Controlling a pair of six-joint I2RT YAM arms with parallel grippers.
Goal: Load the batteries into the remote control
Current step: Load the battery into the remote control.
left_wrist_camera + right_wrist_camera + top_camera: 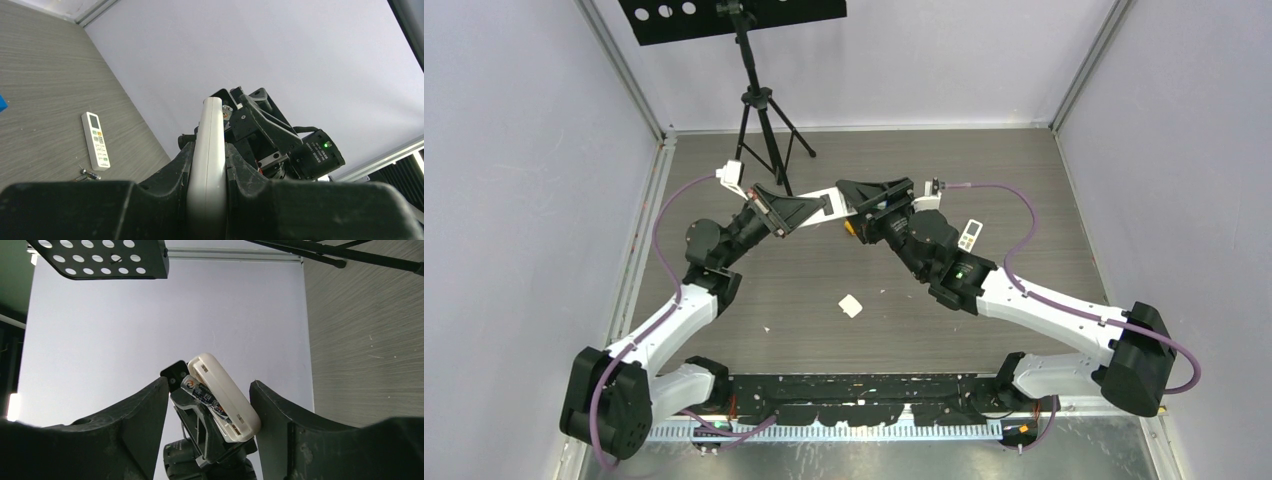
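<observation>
My left gripper (809, 212) (210, 147) is shut on a white remote control (835, 205) (211, 120) and holds it edge-on above the table. In the right wrist view the remote (235, 400) shows its open compartment with one label-printed battery (202, 390) lying in it. My right gripper (856, 200) (209, 388) is open, its jaws standing either side of the remote's end; the right finger (280, 415) is very close to it. Two small dark loose batteries (88, 174) lie on the table by a second remote.
A second white remote (969, 235) (96, 140) with coloured buttons lies on the table right of the grippers. A small white cover piece (851, 305) lies nearer the arm bases. A black tripod (759, 110) stands at the back. A blue block (2, 103) shows at the left wrist view's edge.
</observation>
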